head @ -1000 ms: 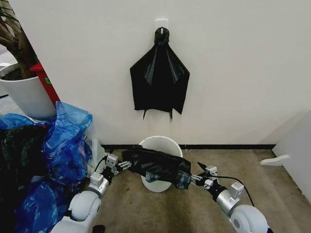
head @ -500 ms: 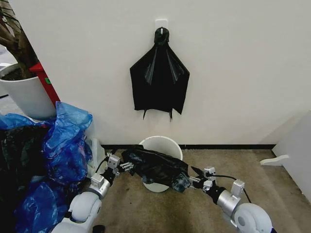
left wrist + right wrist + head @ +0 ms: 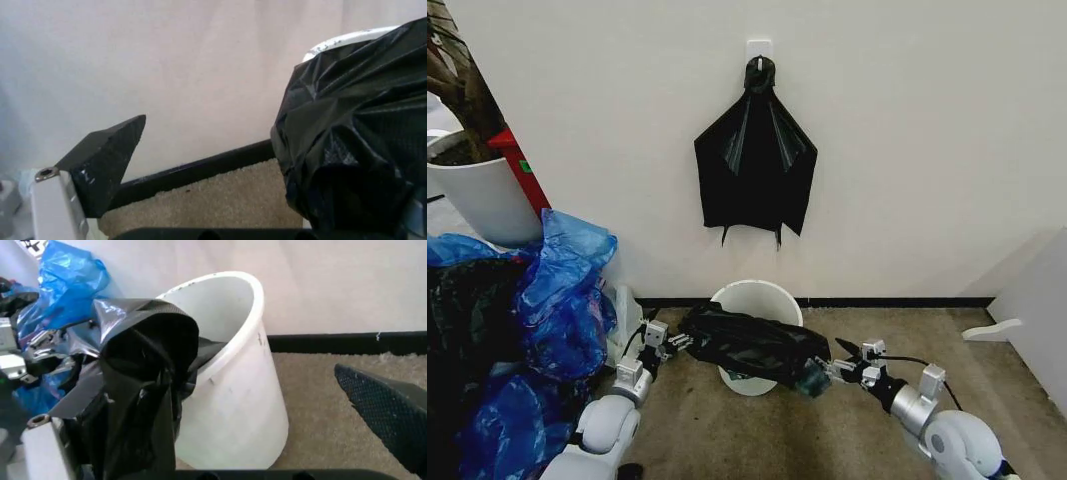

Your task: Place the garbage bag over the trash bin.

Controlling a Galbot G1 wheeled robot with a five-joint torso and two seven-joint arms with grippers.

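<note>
The garbage bag (image 3: 749,345) lies stretched across the front half of the trash bin's (image 3: 762,296) mouth, its long axis running from about 9 o'clock to 4 o'clock in the head view, the right end sagging lower than the left. The bin stands upright on the carpet against the wall, its open mouth up and its far rim bare.

The left gripper (image 3: 677,341) is at the bag's 9 o'clock end. In the left wrist view one black finger (image 3: 107,165) stands clear to the side with carpet showing between it and the bag (image 3: 353,145), so the fingers are apart there; the other finger is hidden by the plastic. The right gripper (image 3: 835,367) is at the bag's 4 o'clock end. In the right wrist view a bunch of bag (image 3: 143,390) sits against one finger while the other textured finger (image 3: 387,415) stands well apart with carpet between; whether the plastic is pinched, I cannot tell.

At 12 o'clock, above the bin, a fan-shaped black bunch (image 3: 755,160) hangs from a wall hook (image 3: 759,50). At 9 o'clock, a heap of bright blue plastic bags (image 3: 557,290) crowds close to the left arm, with a white planter pot (image 3: 482,195) at 10 o'clock behind it. A black baseboard (image 3: 897,301) runs behind the bin. Bare carpet (image 3: 927,335) lies open from 3 to 6 o'clock, bounded at the far right by a white panel (image 3: 1042,310).
</note>
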